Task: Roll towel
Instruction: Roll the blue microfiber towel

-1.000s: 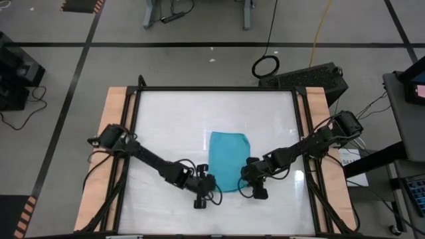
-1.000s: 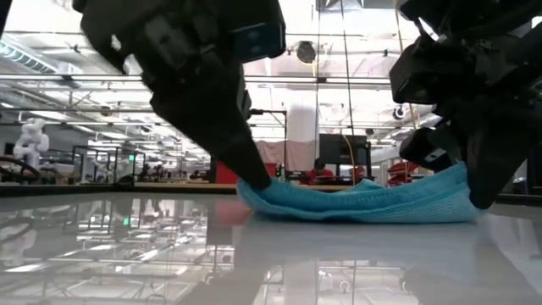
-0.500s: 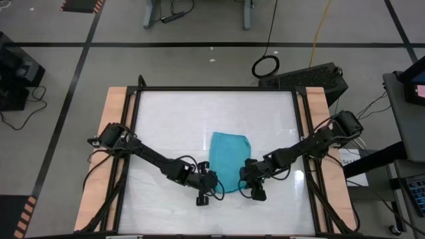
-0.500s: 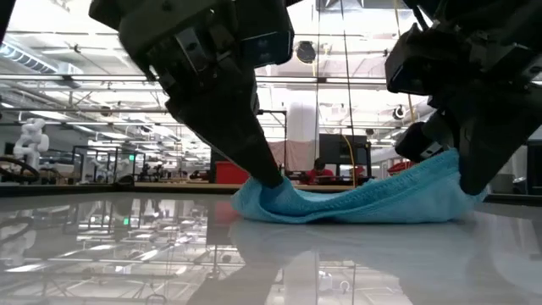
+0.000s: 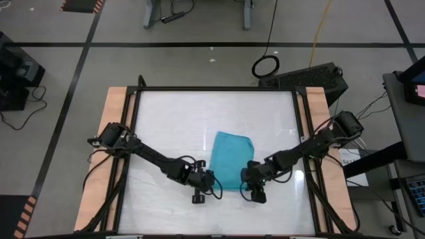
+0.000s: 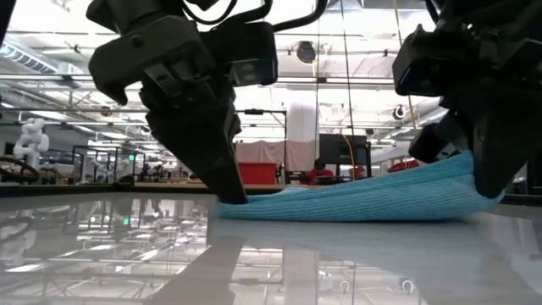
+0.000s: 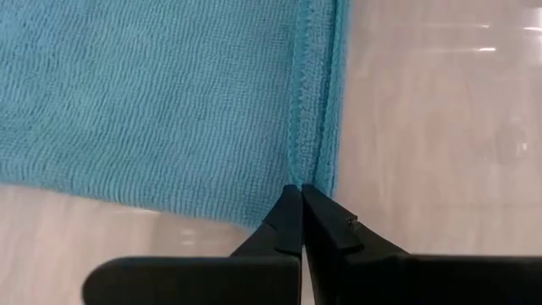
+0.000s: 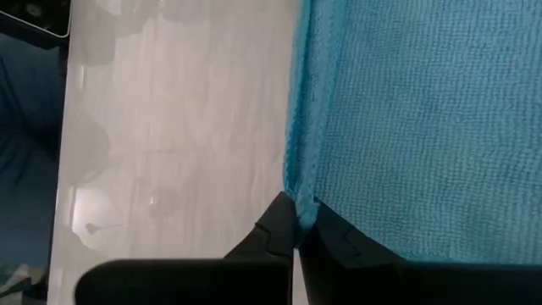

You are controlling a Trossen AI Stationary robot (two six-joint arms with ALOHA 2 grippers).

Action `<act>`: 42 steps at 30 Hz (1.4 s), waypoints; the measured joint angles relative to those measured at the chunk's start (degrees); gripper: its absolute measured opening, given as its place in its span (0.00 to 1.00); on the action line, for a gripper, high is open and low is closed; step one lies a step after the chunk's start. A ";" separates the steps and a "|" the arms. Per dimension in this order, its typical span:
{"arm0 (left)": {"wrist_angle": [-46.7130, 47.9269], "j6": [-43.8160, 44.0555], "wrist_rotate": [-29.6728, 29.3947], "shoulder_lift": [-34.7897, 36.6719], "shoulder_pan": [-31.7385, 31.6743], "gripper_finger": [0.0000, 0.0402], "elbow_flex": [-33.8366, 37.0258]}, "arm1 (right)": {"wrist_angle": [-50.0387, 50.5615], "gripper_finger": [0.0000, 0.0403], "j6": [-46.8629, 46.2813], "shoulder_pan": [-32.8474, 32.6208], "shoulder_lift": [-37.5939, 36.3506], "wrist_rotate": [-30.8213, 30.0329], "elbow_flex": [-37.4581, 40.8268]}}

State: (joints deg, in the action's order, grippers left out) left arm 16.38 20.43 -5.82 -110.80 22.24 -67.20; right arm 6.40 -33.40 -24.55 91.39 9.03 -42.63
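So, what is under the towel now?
The towel lies on the white table. The left gripper and the right gripper each pinch a near corner, fingers shut. Whatever lies beneath the cloth is covered; no bulge shows in the low view.

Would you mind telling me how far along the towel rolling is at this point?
Done: both grippers have pinched the near corners of the small turquoise-blue cloth towel, the left gripper and the right gripper, jaws shut on its hem. In hand: the near edge is lifted slightly at the right corner. Left: no roll is formed yet; most of the towel lies flat on the white tabletop.
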 joint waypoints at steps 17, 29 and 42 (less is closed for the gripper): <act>-5.74 -3.17 4.92 0.04 -0.78 0.00 0.00 | 2.28 0.00 -4.61 -4.50 -0.02 -6.38 0.00; -9.72 6.35 17.27 0.04 -3.27 0.00 0.00 | 1.35 0.00 -18.39 -9.32 -0.02 -10.15 0.00; -9.88 17.00 21.87 0.04 -7.25 0.00 0.00 | 1.01 0.00 -34.22 -13.81 -0.02 -17.92 0.01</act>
State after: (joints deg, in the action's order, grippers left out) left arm 6.50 37.42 16.05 -110.76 14.99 -67.20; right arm 7.40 -67.61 -38.36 91.37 -8.89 -42.63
